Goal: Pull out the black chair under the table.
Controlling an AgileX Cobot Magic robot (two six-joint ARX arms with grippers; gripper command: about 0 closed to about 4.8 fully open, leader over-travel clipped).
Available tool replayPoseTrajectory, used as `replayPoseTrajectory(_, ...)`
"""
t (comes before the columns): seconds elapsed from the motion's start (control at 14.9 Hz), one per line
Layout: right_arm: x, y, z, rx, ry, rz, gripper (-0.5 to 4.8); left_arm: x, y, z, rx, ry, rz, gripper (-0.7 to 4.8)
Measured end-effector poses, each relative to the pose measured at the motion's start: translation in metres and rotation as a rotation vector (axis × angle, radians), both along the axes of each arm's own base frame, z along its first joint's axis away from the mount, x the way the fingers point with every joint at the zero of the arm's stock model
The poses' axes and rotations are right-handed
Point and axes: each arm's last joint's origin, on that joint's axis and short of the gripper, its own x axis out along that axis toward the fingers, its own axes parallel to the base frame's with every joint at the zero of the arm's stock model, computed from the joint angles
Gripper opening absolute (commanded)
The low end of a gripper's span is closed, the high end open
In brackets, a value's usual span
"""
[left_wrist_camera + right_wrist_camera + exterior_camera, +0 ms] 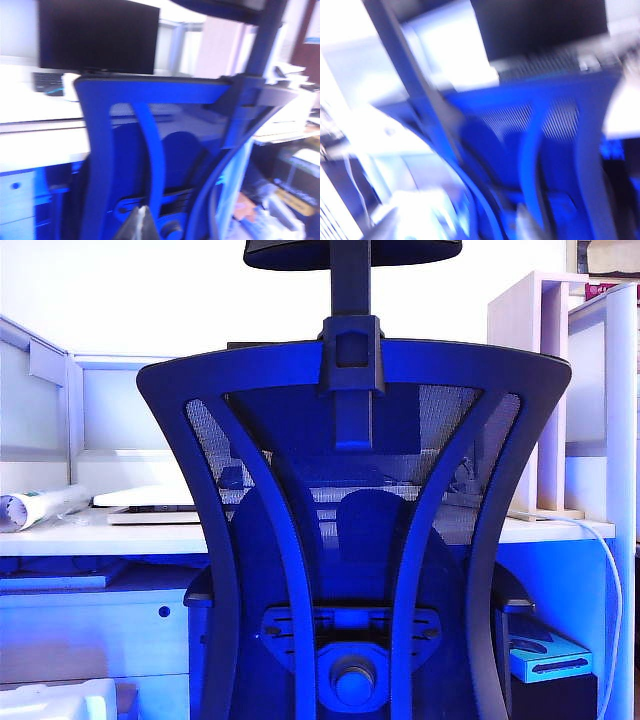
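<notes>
Still: black chair (pixel 355 530) under table (pixel 90 537) — left gripper (pixel 141 224) shut.

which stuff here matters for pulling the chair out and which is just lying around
For the job:
black chair, still tucked at the table
left gripper, tips together, near the chair back
right gripper, blurred

Just lying about:
monitor
keyboard
rolled paper
white shelf
blue box
</notes>
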Motion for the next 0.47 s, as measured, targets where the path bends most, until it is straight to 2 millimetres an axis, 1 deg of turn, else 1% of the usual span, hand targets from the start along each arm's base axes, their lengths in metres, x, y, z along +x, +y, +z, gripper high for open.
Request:
replayPoseTrajectory(0.07, -0.003, 0.000, 0.009, 0.017, -0.022, 0.006, 3.73, 0.000, -0.001, 0.000, 0.002, -0.005, -0.021, -0.05)
replayPoseTrajectory(0.13, -0.009, 0.000, 0.023, 0.032, -0.065, 0.018, 3.77, -0.001, -0.001, 0.002, 0.002, -0.019, -0.054, -0.05)
replayPoseTrajectory(0.2, -0.011, 0.000, 0.028, 0.047, -0.076, 0.025, 3.98, -0.001, -0.001, 0.003, -0.006, -0.020, -0.059, -0.05)
replayPoseTrajectory(0.27, -0.012, 0.000, 0.031, 0.066, -0.078, 0.029, 4.40, -0.001, -0.001, 0.003, -0.008, -0.020, -0.060, -0.05)
replayPoseTrajectory(0.4, -0.009, 0.001, 0.036, 0.111, -0.049, 0.063, 4.42, -0.001, -0.001, 0.003, -0.008, -0.020, -0.061, -0.05)
replayPoseTrajectory(0.47, -0.004, 0.002, 0.036, 0.131, -0.015, 0.089, 4.42, -0.001, -0.001, 0.003, -0.008, -0.020, -0.061, -0.05)
